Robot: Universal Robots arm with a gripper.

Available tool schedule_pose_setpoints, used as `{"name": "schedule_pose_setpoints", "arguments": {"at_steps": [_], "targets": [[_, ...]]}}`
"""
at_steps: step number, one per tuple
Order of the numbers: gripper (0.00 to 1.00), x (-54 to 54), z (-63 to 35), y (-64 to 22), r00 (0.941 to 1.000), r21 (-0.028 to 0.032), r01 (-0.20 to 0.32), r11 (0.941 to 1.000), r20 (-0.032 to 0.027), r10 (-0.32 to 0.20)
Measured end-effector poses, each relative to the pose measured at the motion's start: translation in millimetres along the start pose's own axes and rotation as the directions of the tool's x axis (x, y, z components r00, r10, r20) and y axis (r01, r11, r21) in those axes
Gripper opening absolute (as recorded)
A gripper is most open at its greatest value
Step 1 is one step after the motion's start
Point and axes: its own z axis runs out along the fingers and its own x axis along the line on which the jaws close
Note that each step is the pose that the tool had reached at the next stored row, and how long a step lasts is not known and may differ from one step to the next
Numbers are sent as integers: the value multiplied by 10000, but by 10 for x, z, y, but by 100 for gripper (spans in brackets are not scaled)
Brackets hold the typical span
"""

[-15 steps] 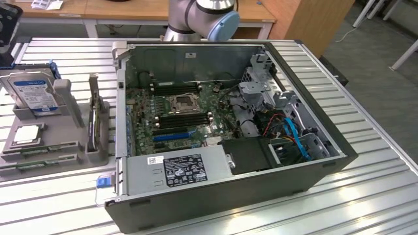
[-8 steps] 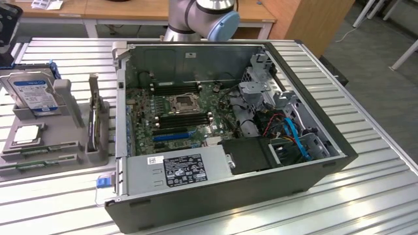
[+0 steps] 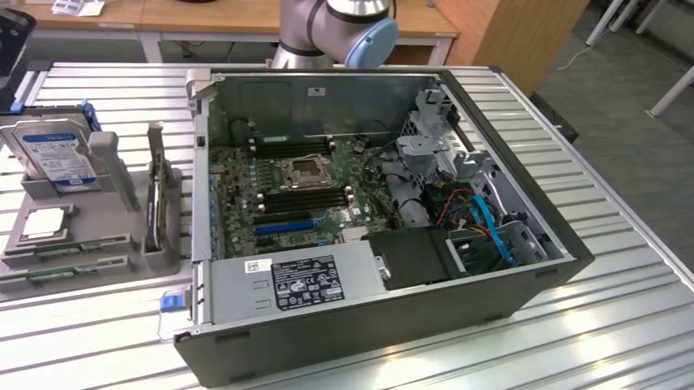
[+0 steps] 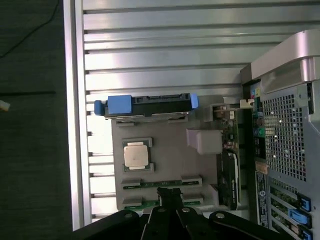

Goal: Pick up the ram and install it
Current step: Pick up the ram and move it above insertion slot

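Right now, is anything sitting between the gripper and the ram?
Nothing visible. In the wrist view the shut gripper is right above the two ram sticks lying in the grey holder, and no other part lies across them.

The arm (image 3: 336,28) is cut off by the exterior view's upper edge. In the wrist view, the gripper (image 4: 170,196) hides the middle of the ram (image 4: 141,203) at the holder's (image 4: 170,165) edge. The power supply label (image 3: 307,284) is too small to read.
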Motion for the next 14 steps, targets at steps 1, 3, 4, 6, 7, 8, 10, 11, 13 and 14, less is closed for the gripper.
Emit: {"name": "schedule_pose_setpoints", "arguments": {"at_steps": [1, 3, 4, 6, 7, 8, 10, 11, 13, 14], "targets": [[11, -7, 0, 0, 9998, 15, -8, 10000, -179, 8], [11, -21, -1, 1, 9986, 41, -22, 10000, -533, 24], [11, -22, -1, 1, 9980, 49, -25, 10000, -628, 28], [11, -22, 0, 1, 9980, 48, -25, 10000, -630, 28], [11, -22, -1, 1, 9980, 50, 11, 10000, -633, -8], [11, -23, 0, 1, 9978, 49, 181, 9998, -638, -178], [11, -23, -1, 1, 9964, 49, 541, 9985, -654, -537], [11, -23, -1, 1, 9952, 50, 720, 9974, -662, -715], [11, -22, 0, 1, 9919, 48, 1082, 9941, -677, -1076], [11, -23, 0, 1, 9897, 48, 1262, 9920, -685, -1256]]}}
